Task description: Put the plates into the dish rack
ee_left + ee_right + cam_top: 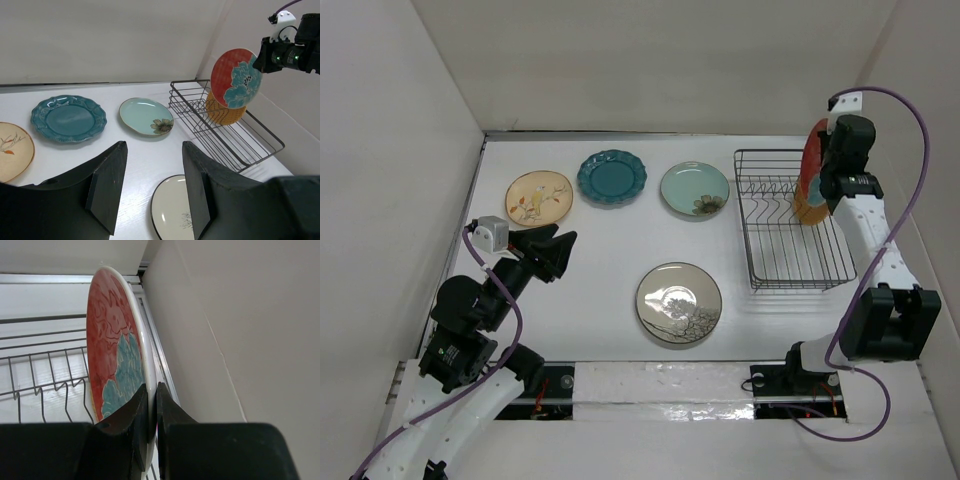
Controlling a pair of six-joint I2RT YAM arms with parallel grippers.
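Observation:
My right gripper [830, 165] is shut on the rim of a red plate with a teal flower [814, 150], holding it upright above the right end of the black wire dish rack [790, 250]. The right wrist view shows the jaws [152, 386] pinching that plate [112, 350] over the rack wires [45, 370]. An orange woven-look plate [807, 207] stands in the rack below it. On the table lie a tan floral plate [539, 197], a dark teal scalloped plate [611, 177], a pale green plate [695, 189] and a dark-rimmed cream tree plate [679, 303]. My left gripper [560, 250] is open and empty, left of the cream plate [175, 210].
White walls enclose the table on the left, back and right; the right wall [240, 315] is close beside the held plate. The rack stands near the right wall. The teal plate [67, 118] and green plate [146, 116] lie ahead of my left gripper [154, 144].

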